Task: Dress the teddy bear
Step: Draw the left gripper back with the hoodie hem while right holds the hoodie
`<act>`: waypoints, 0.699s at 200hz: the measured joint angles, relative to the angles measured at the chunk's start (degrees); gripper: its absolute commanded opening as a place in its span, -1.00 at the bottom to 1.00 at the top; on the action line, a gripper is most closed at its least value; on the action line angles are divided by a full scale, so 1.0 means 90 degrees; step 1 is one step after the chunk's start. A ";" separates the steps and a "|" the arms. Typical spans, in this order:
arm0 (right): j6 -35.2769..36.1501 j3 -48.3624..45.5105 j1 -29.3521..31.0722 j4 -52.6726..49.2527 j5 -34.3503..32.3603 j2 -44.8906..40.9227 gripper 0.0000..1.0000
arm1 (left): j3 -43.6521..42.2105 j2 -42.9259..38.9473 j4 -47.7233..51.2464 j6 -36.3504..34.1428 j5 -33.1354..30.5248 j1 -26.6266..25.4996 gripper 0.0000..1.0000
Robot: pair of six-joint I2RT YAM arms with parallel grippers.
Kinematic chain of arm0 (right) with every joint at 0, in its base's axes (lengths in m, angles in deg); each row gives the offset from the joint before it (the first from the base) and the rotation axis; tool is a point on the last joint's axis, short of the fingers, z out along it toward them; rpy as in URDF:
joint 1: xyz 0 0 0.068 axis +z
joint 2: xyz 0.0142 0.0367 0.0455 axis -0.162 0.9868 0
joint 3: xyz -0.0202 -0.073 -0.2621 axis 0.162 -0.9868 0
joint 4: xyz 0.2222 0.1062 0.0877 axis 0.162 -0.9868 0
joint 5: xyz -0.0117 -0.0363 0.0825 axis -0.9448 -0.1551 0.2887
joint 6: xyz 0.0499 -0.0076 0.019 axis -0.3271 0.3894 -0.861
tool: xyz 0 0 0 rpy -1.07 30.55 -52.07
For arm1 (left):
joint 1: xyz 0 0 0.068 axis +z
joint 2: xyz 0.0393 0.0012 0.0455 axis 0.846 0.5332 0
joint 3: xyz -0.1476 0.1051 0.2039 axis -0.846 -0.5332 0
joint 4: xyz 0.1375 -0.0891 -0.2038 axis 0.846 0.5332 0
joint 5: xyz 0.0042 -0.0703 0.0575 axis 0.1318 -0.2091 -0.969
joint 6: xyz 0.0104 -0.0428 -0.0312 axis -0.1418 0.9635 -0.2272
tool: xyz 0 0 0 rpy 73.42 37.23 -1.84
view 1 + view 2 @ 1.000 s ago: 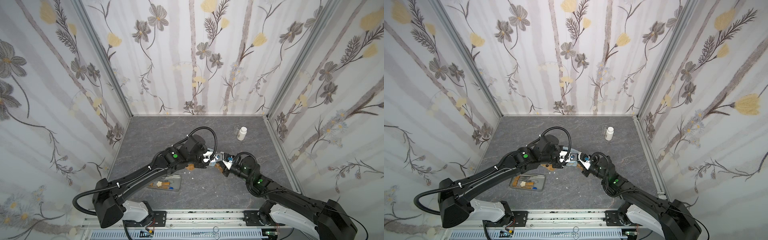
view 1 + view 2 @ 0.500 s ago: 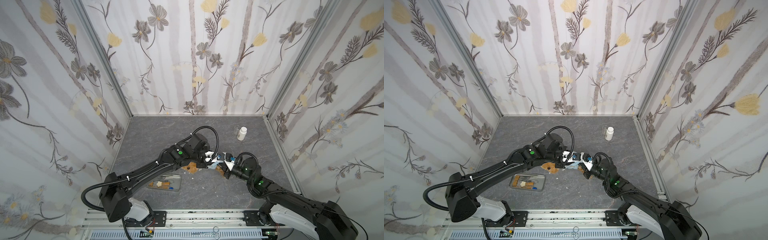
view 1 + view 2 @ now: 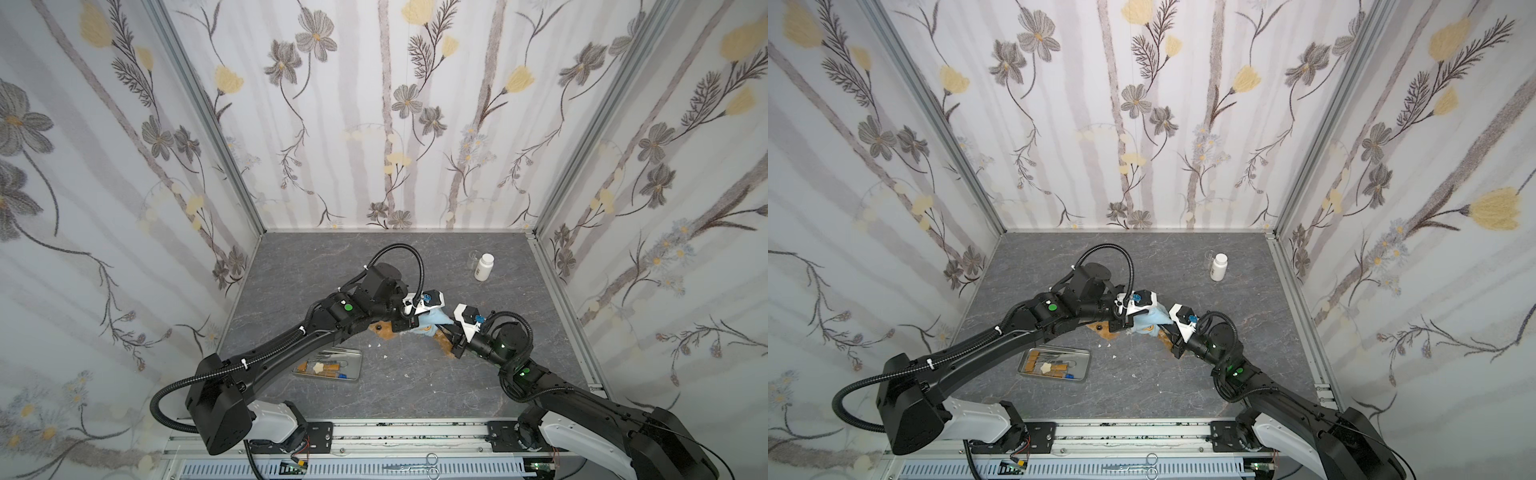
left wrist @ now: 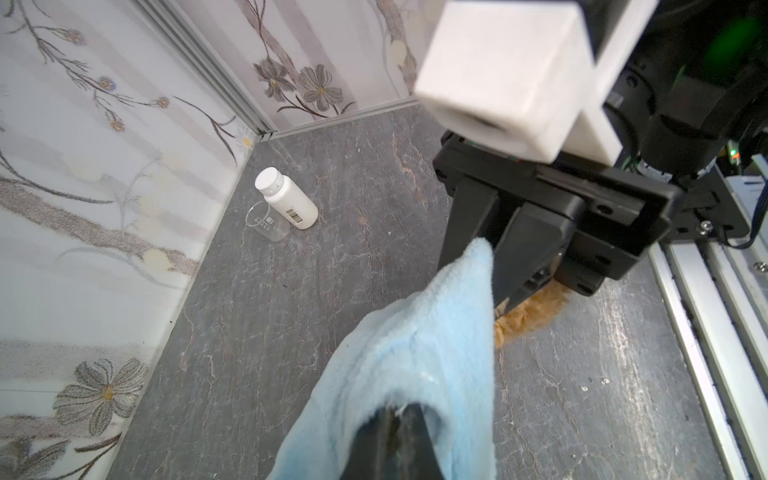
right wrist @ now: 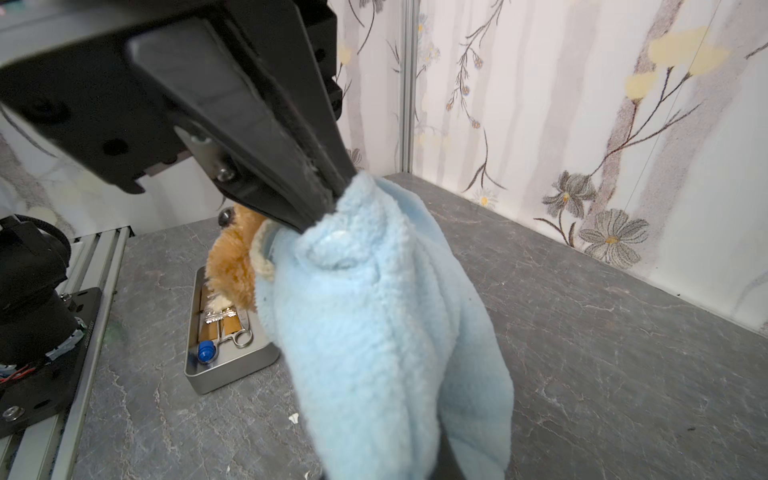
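Tray (image 3: 358, 365) of small tools lies left of centre, and near it the left gripper (image 5: 328, 205) is pressed together on a fold of the light blue shirt (image 5: 374, 311). The teddy bear (image 5: 232, 266) is at mid-table between both grippers, its head poking from the shirt. The right gripper (image 4: 488, 270) pinches another edge of the shirt, with a white bottle (image 3: 483, 267) well apart near the back wall.

Light blue shirt (image 5: 374, 332): fuzzy matt fleece cloth; teddy bear (image 5: 232, 266): curly plush pile; tray (image 5: 232, 374): smooth satin metal; bottle (image 3: 483, 267), right of centre in both top views: smooth white plastic.
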State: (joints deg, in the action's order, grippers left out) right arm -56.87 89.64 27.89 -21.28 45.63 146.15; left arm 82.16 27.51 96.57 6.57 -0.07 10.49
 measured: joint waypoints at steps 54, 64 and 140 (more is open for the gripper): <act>-0.0202 -0.0153 -0.0022 0.0690 0.0100 -0.0056 -1.00 | -0.0517 -0.0607 -0.0891 0.0787 0.0578 0.0347 -1.00; -0.0199 -0.0158 -0.0022 0.0726 0.0100 -0.0056 -1.00 | -0.0602 -0.0690 -0.0986 0.0945 0.0668 0.0401 -1.00; -0.0148 -0.0243 -0.0022 0.1069 0.0107 -0.0002 -1.00 | -0.1299 -0.1258 -0.1812 0.1950 0.1353 0.0794 -1.00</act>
State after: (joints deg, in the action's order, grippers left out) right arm -58.21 87.45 27.69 -11.66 46.59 146.13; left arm 70.46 16.18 80.27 24.12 12.10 17.64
